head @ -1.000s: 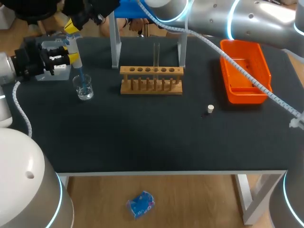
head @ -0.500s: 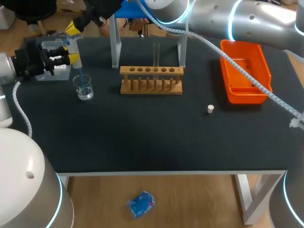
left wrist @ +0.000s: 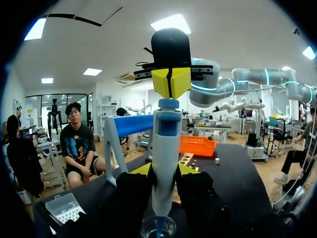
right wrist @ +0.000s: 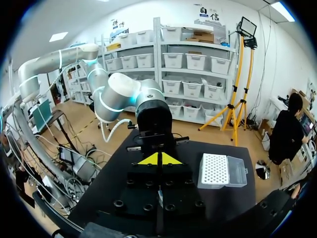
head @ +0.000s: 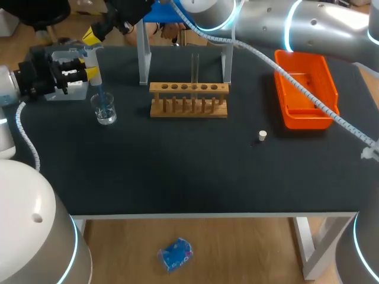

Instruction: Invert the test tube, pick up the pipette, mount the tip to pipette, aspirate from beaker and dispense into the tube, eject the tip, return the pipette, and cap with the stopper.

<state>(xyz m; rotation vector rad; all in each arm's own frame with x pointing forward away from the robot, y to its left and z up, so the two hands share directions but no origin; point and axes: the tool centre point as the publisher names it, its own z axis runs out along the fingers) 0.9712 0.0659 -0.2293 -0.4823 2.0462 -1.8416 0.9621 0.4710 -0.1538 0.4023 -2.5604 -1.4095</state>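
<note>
My left gripper [head: 87, 64] is shut on the white pipette [head: 96, 83], holding it upright at the table's far left. The pipette's blue tip dips into the small glass beaker [head: 106, 112] of liquid. My right arm reaches across from the right; its gripper [head: 92, 35] is shut, its yellow tips resting on the pipette's top. In the left wrist view the pipette [left wrist: 166, 153] stands between my fingers, the right gripper [left wrist: 171, 82] on its blue plunger and the beaker [left wrist: 157, 228] below. A test tube [head: 195, 68] stands in the wooden rack [head: 188, 103]. The white stopper [head: 263, 135] lies right of the rack.
An orange bin [head: 305, 89] sits at the back right. The pipette stand's grey legs [head: 143, 56] rise behind the rack. A tip box [right wrist: 220, 171] lies at the back left, beside my left gripper.
The right arm's wrist has shifted slightly above the pipette. The pipette, beaker and left gripper stay where they were.
</note>
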